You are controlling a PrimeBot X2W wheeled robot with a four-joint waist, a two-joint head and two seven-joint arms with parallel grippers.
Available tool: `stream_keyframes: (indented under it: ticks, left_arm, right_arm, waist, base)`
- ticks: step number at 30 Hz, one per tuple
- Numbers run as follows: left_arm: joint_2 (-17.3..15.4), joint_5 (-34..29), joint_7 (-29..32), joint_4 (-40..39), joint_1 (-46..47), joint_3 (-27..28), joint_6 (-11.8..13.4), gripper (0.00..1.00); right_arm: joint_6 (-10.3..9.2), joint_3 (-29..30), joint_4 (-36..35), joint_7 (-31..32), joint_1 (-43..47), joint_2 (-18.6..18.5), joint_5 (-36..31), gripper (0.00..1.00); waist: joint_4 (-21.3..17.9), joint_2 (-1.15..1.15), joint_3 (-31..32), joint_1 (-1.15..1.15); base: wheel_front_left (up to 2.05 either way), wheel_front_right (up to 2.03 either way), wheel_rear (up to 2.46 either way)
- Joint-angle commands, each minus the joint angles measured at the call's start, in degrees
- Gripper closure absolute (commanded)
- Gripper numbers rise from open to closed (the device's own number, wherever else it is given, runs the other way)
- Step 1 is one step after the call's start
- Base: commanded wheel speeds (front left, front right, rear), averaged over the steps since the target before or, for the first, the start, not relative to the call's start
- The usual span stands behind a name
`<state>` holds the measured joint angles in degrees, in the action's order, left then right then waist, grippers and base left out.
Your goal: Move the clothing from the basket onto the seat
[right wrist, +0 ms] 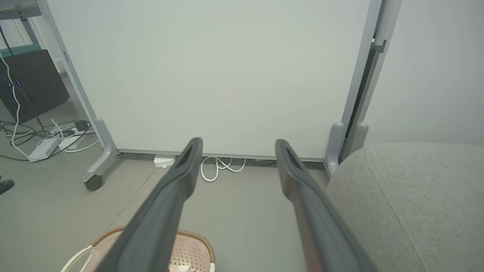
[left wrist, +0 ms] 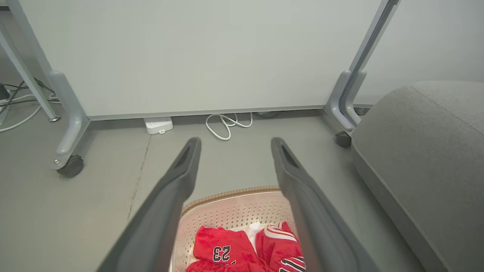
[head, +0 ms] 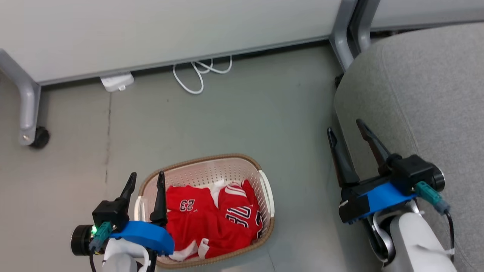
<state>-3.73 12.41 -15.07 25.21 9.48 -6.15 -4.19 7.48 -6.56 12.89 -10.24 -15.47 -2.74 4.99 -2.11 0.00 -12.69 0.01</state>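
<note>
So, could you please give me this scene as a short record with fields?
clothing: red garments, crumpled inside the basket
basket: on the floor, left of the seat
seat: grey, at the robot's right
left gripper: jaws open, over the basket's left rim, holding nothing
right gripper: jaws open, by the seat's edge, holding nothing
white cable: looped on the floor

The smooth grey-green floor (head: 227, 113) carries a small cream perforated plastic basket with a brown woven-look rim (head: 211, 158). A large grey fabric-upholstered seat with rounded corners (head: 416, 94) stands apart from it to the right. At the floor's far edge lie a looped white cable (head: 196, 92) and a small white plastic box (head: 117, 81). A grey metal leg on a black castor (head: 28, 109) stands at the left.
</note>
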Motion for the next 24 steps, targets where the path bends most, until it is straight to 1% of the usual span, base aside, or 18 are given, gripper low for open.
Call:
stream_keyframes:
  ticks: [1, 8, 15, 19, 24]
  left_arm:
    - [-0.5, -0.3, -0.2, 1.5, 2.5, -0.1, -0.5, 0.00]
    - [-1.9, 0.3, 2.3, 13.0, 12.2, -1.6, -1.8, 0.00]
    - [-3.8, 1.7, 7.8, 23.0, 20.9, -3.4, -3.0, 0.00]
    - [-4.8, 2.7, 10.4, 26.7, 24.5, -4.8, -3.2, 0.00]
    - [-5.9, 3.9, 11.7, 29.8, 27.0, -6.3, -3.4, 0.00]
  right_arm:
    - [0.03, -0.1, -0.8, -0.4, -1.9, -0.3, -0.3, 0.00]
    - [0.03, -1.5, -2.2, -1.5, -7.3, -0.2, 0.7, 0.00]
    - [0.02, -2.5, -3.2, -2.8, -10.6, -0.2, 2.4, 0.00]
    - [0.03, -3.1, -3.2, -3.6, -11.9, -0.2, 3.6, 0.00]
    - [0.03, -4.5, -2.6, -4.6, -13.3, -0.2, 5.4, 0.00]
  waist:
    - [-2.3, 0.00, -8.0, -0.01]
    - [-5.3, 0.00, -18.7, -0.01]
    - [-8.9, 0.00, -27.4, -0.01]
    - [-10.6, 0.00, -31.0, -0.01]
    - [-12.4, 0.00, -34.2, -0.01]
  base:
    - [0.00, 0.00, 0.00]
    - [0.00, 0.00, 0.00]
    - [0.00, 0.00, 0.00]
    - [0.00, 0.00, 0.00]
    - [0.00, 0.00, 0.00]
